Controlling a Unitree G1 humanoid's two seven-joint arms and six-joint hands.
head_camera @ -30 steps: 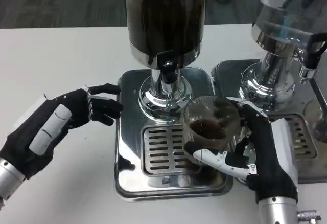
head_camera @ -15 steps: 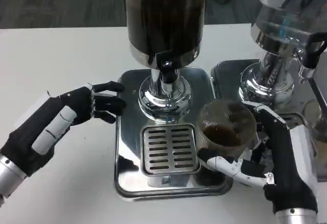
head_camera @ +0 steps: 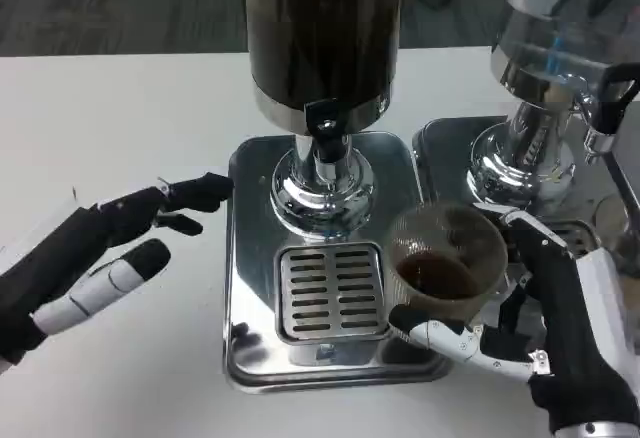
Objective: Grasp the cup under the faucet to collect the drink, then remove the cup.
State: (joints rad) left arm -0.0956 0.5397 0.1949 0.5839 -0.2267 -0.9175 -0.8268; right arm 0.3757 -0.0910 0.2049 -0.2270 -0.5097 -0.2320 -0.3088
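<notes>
A single head view looks steeply down from the robot's head or chest onto the white surface, close in. It faces forward toward the dark dispenser, whose top is cut off. Grey floor, perhaps carpet, shows along the far edge, slightly blurred.

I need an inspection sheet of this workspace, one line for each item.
Surface: white table, bare on the left.
Job's things: clear cup with dark drink, held off the faucet, right of the drip grate; dispenser holds dark liquid.
Clutter: second dispenser at right.
Robot hands: right robot hand grips the cup; left robot hand holds nothing, fingers apart, beside the tray.
Cables: nothing seen.
Surroundings: grey carpet.
</notes>
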